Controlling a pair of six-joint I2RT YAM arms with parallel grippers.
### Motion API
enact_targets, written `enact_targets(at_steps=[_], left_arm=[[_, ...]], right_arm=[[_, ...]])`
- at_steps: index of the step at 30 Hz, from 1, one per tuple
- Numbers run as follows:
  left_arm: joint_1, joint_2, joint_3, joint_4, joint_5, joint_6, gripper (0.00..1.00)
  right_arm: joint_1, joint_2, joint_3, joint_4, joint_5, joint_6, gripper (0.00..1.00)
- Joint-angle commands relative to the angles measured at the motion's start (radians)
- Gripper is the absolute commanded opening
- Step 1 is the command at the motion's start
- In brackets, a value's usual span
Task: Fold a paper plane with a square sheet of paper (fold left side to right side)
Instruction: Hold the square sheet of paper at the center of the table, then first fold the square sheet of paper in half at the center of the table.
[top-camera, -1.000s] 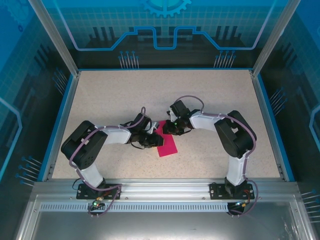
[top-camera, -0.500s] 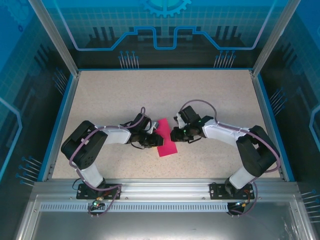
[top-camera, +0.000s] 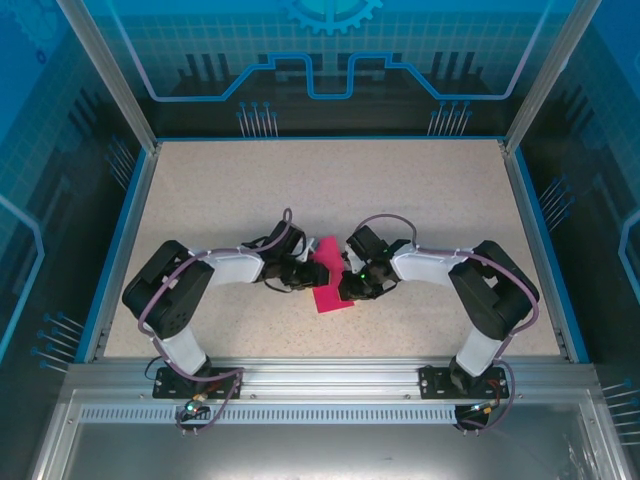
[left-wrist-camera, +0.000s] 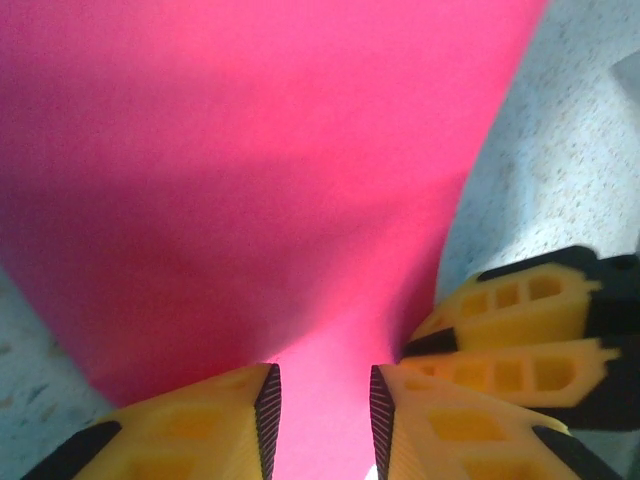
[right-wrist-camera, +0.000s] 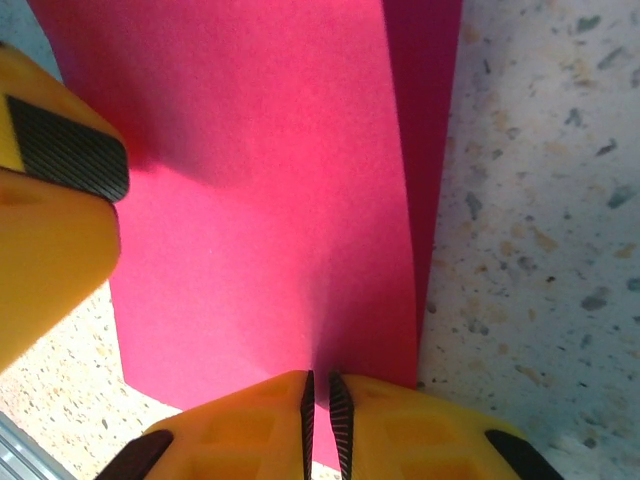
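The magenta-pink sheet of paper (top-camera: 326, 291) lies on the speckled table between both grippers, doubled over. In the right wrist view the top layer (right-wrist-camera: 250, 170) stops just short of a darker under layer (right-wrist-camera: 432, 120) along its right edge. My right gripper (top-camera: 348, 285) (right-wrist-camera: 318, 400) is shut on the paper's near right edge, and the paper puckers up toward its pads. My left gripper (top-camera: 303, 275) (left-wrist-camera: 325, 410) stands open at the paper's left side, with pink paper (left-wrist-camera: 270, 170) showing through the gap between its fingers. The right gripper's yellow fingers (left-wrist-camera: 515, 335) sit close beside it.
The speckled table (top-camera: 230, 190) is bordered by a blue rim and glass walls. A metal rail (top-camera: 320, 385) runs along the near edge by the arm bases. The two grippers work almost touching each other over the paper.
The right arm swung out to the right of the paper, then came back in and closed on its lower right edge. The left gripper shifted slightly and stays on the paper's left side.
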Motion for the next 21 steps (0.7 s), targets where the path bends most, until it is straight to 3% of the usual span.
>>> enact_targets(at_steps=[1,21], left_arm=[[0.005,0.035,0.062,-0.046,-0.038,0.032,0.33],[0.052,0.109,0.041,0.03,-0.175,0.028,0.3]], right_arm=[[0.014,0.05,-0.011,-0.075,0.079,-0.02,0.17],[0.014,0.064,-0.02,-0.124,0.131,-0.036,0.17]])
